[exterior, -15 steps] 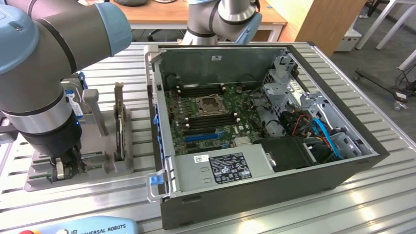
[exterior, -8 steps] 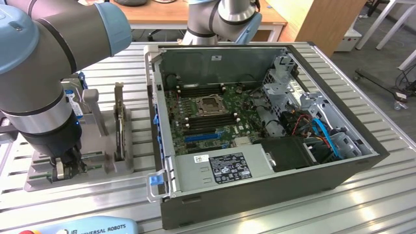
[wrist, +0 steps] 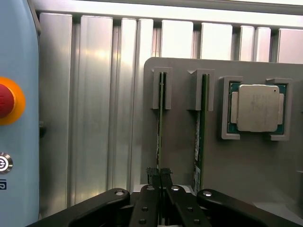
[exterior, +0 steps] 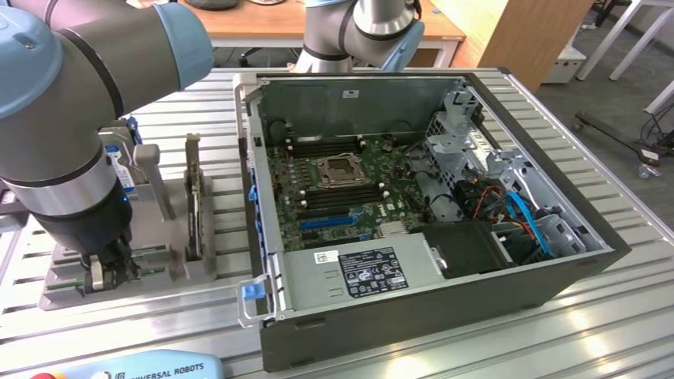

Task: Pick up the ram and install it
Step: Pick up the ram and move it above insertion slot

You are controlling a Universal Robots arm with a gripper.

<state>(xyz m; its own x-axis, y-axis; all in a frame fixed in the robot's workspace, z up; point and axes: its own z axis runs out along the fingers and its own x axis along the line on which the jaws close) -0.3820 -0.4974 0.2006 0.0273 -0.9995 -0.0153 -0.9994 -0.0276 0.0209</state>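
Observation:
Two green ram sticks stand on edge in slots of a grey holder (wrist: 180, 137). My gripper (wrist: 159, 174) is shut on the middle of one ram (wrist: 160, 127), which still sits in its slot. The second ram (wrist: 201, 127) stands beside it, untouched. In the exterior view my gripper (exterior: 102, 272) is down at the front corner of the holder (exterior: 200, 264), at the exterior view's left of the open computer case (exterior: 548, 276). The motherboard (exterior: 348, 197) inside the case shows dark memory slots (exterior: 321, 148).
A square silver processor chip (wrist: 258, 108) rests in its own pocket on the holder. A blue pendant with a red button (wrist: 5, 100) lies on the ribbed metal table (wrist: 94, 118), close to the holder. A power supply (exterior: 358, 276) and cables fill the case's near side.

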